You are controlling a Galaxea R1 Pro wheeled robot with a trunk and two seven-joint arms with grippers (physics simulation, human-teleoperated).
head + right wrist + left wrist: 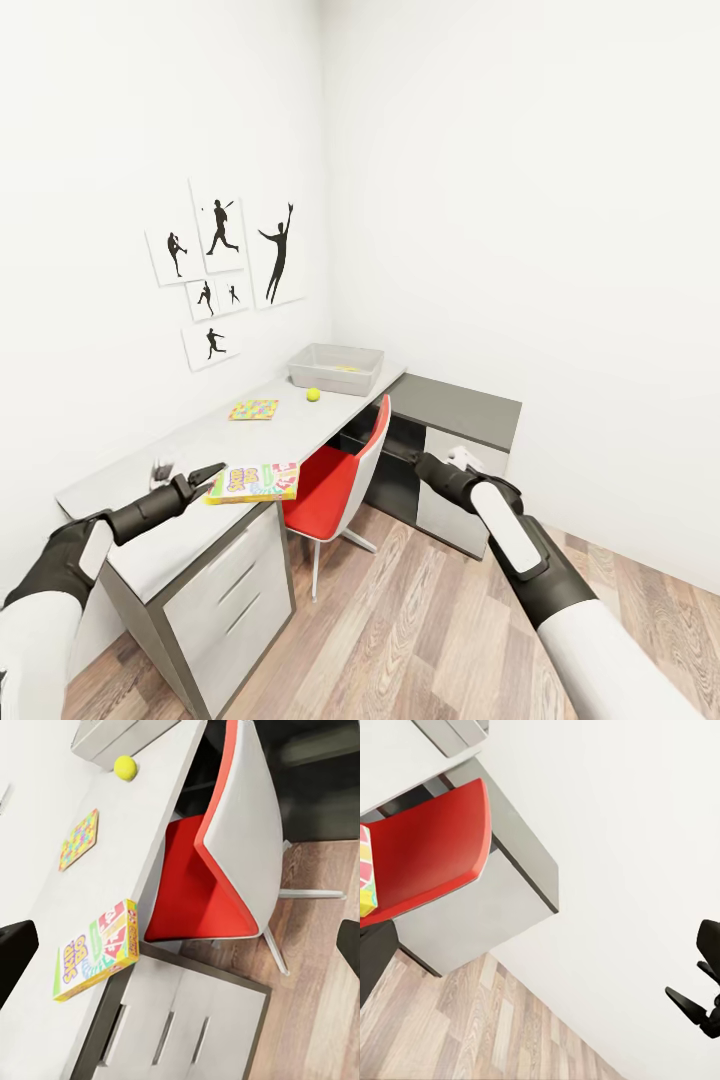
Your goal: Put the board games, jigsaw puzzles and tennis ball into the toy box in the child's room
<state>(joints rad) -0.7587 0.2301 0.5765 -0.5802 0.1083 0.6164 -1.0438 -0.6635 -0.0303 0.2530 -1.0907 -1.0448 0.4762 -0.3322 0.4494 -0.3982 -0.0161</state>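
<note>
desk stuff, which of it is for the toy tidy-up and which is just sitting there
For the job:
- toy box
- tennis ball
- jigsaw puzzle
- Skip-Bo game box
- table

Just there:
- red chair
- wall pictures
- dark side unit

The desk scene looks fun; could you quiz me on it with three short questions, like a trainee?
1. True or false: the tennis ball lies inside the toy box.
2. Which toy lies nearest the left gripper? A) jigsaw puzzle B) Skip-Bo box C) tennis ball
3. Fill in: the chair has a ___ seat.

Key: 1 false, it rests on the table before the box; 2 B; 3 red.
</note>
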